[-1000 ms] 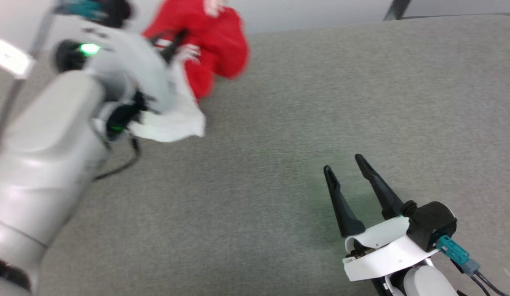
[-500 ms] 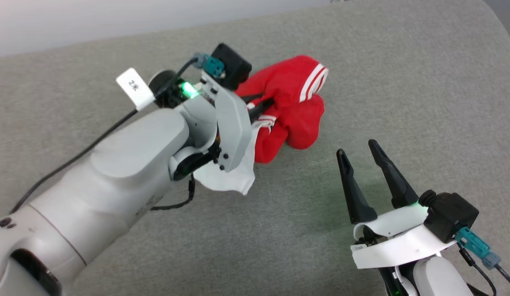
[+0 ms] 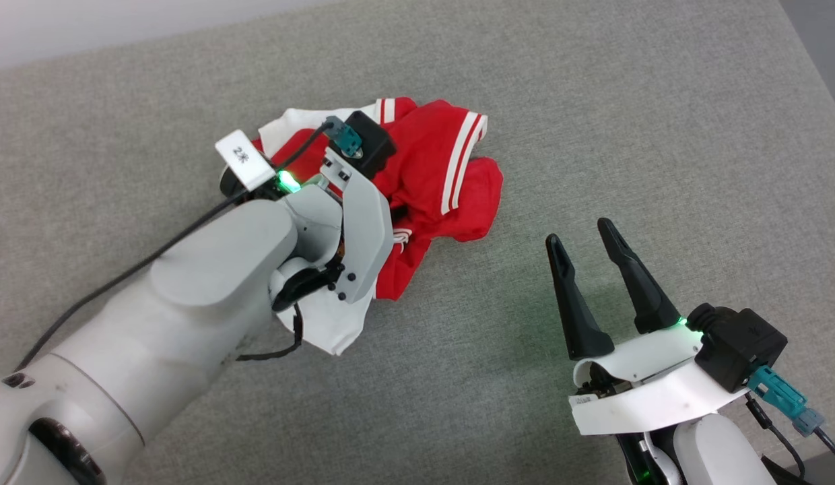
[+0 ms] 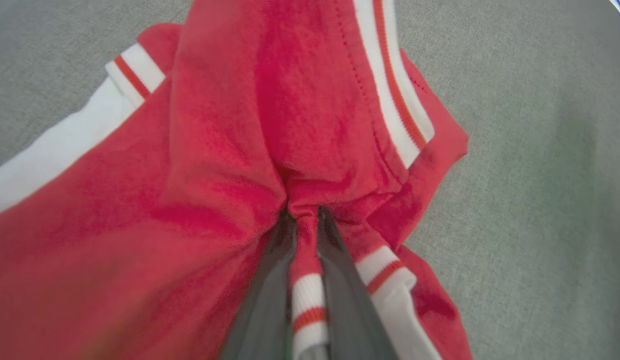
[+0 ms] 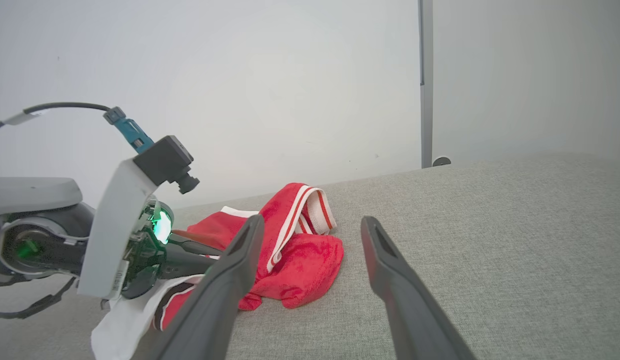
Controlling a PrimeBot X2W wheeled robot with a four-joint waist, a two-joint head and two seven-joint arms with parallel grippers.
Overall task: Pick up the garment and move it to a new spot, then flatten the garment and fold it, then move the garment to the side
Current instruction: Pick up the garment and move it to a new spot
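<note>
While the left gripper (image 4: 303,212) pinches a small fold of the shirt (image 3: 451,168) tight between its fingers, the shirt lies in a heap on the grey table (image 3: 626,101). I think this is the new spot. It would be best to go low and slow, then let go so the shirt does not bunch up. The right gripper (image 3: 578,231) is wide open and empty, near the heap, ready to help pull it flat.

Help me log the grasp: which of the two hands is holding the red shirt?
The left hand: it pinches a fold of the garment. The right hand stands open, touching nothing.
</note>
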